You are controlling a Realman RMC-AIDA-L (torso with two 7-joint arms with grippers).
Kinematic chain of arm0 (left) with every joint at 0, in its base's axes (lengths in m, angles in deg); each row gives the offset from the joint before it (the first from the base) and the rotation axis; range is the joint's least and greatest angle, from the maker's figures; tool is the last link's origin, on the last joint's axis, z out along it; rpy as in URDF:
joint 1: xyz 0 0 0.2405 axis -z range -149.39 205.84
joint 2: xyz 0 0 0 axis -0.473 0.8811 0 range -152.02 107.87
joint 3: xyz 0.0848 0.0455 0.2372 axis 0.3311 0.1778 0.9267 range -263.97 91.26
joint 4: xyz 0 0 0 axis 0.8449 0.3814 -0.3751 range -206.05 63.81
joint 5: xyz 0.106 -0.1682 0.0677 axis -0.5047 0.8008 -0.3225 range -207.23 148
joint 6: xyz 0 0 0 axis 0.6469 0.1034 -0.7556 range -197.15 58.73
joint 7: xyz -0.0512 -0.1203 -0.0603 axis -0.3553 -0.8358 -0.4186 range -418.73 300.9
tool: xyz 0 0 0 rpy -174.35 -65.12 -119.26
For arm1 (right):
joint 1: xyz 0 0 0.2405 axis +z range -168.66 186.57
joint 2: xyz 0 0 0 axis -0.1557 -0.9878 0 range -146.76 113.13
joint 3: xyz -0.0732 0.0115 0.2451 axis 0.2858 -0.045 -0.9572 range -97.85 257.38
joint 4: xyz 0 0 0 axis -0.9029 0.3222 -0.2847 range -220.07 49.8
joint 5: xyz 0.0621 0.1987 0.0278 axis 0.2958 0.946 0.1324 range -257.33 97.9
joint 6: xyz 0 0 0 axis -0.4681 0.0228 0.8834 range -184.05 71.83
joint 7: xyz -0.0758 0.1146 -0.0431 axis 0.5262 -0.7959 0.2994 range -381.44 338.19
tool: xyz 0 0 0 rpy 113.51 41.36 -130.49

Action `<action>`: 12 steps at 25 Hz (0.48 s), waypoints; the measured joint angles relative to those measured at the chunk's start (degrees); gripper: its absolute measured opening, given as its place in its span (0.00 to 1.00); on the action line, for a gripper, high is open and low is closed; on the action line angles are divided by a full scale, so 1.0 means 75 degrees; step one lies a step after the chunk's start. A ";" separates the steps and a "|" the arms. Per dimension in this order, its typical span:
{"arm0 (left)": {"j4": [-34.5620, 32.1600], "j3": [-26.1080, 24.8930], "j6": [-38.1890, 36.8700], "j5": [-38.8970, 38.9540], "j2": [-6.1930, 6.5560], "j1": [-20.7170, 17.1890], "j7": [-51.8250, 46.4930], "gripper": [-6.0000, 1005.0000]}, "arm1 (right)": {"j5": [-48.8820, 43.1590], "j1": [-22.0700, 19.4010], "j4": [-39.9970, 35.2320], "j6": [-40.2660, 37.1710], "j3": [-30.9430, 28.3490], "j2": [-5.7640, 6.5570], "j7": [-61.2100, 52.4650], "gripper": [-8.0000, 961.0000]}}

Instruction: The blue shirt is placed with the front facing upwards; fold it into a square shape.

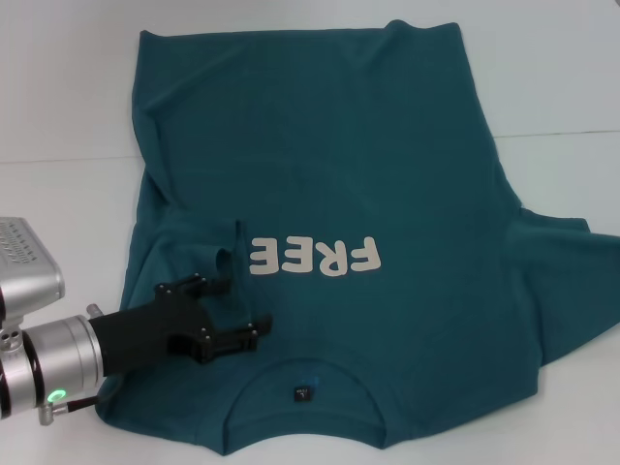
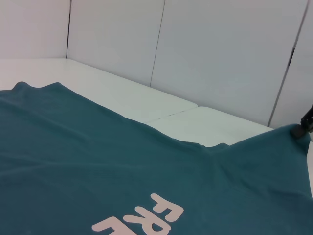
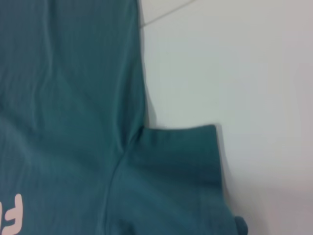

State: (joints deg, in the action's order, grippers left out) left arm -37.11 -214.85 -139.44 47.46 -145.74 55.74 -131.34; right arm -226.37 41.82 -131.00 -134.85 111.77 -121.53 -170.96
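The blue shirt [image 1: 329,174] lies front up on the white table, its collar and black neck label [image 1: 302,393] nearest me and the cream "FREE" lettering [image 1: 315,255] across the chest. Its left sleeve [image 1: 218,276] is folded inward onto the chest, with a small raised crease beside the letters. My left gripper [image 1: 237,308] hovers over that folded sleeve, fingers spread apart. The right sleeve [image 3: 171,161] is held up in the right wrist view. My right gripper holds it, at the right edge of the left wrist view.
White table [image 1: 552,87] surrounds the shirt, with a seam line [image 1: 562,133] running across at the right. White wall panels [image 2: 220,54] stand behind the table's far edge.
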 joint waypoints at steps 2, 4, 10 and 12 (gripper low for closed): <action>0.0000 0.0000 0.0000 0.0000 0.0001 -0.0003 0.0000 0.87 | -0.0005 0.0025 -0.0084 -0.0035 -0.0006 0.0011 -0.0031 0.03; 0.0000 0.0000 0.0000 0.0000 0.0001 -0.0008 0.0000 0.87 | -0.0006 0.0054 -0.0146 -0.0053 0.0001 0.0018 -0.0052 0.03; 0.0000 0.0000 -0.0001 0.0000 0.0001 0.0003 0.0000 0.87 | -0.0006 0.0180 -0.0335 -0.0193 0.0003 0.0017 -0.0082 0.03; -0.0001 0.0000 0.0000 0.0000 0.0001 0.0008 0.0000 0.87 | -0.0006 0.0236 -0.0406 -0.0275 -0.0003 0.0017 -0.0108 0.03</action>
State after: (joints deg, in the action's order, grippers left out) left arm -37.11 -214.85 -139.44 47.46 -145.73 55.81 -131.34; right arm -226.42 43.59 -134.05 -136.92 111.75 -121.40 -171.77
